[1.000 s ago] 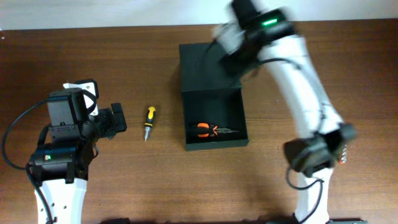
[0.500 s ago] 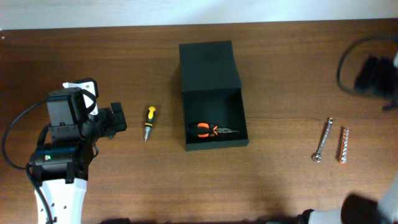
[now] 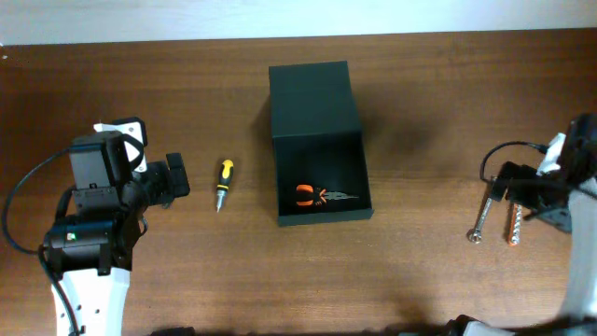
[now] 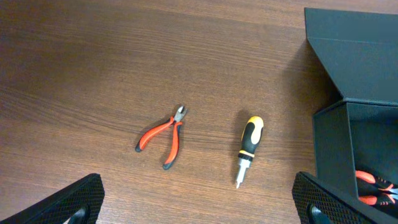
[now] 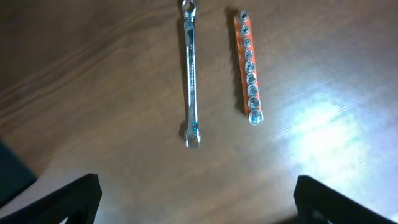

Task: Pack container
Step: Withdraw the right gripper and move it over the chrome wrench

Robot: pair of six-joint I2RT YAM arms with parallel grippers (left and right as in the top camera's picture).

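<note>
Gaping wide, the right gripper (image 5: 199, 202) frames a wrench (image 5: 191, 74) and socket rail (image 5: 247, 65) ahead. The left gripper (image 4: 199, 199), equally spread, faces pliers (image 4: 174, 125) and a screwdriver (image 4: 250, 134), with the container (image 4: 357, 62) ahead of one jaw.

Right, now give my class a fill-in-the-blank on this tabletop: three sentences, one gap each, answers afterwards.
Inside the open container lies a pair of orange-handled ____.
The screwdriver on the table has a black and ____ handle.
Next to the orange socket rail lies a silver ____.
Answers: pliers; yellow; wrench.
</note>
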